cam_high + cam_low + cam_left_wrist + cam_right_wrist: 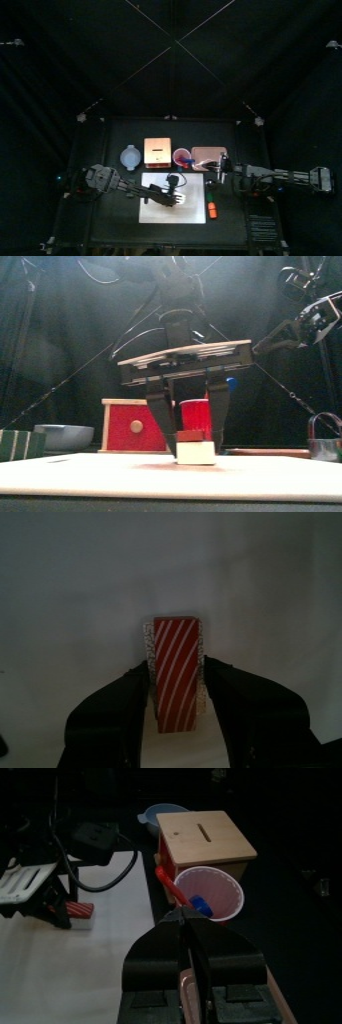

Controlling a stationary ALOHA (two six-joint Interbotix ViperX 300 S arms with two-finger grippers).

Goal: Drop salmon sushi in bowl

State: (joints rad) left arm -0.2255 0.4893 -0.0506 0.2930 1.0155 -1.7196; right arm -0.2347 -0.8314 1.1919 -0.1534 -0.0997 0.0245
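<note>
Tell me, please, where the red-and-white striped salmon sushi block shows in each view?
Top: salmon sushi on the white mat, mid-table, under the left gripper.
Front: low centre, between its jaws.
Left wrist: centre.
Right wrist: left edge.
Shared landmark: red cup.

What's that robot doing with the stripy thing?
The left gripper has its jaws around the salmon sushi, which sits on the white mat. It has not gone in the bowl yet; the bowl waits off to the side, near a wooden box and a red cup. The right gripper rests apart, by the cup.
</note>
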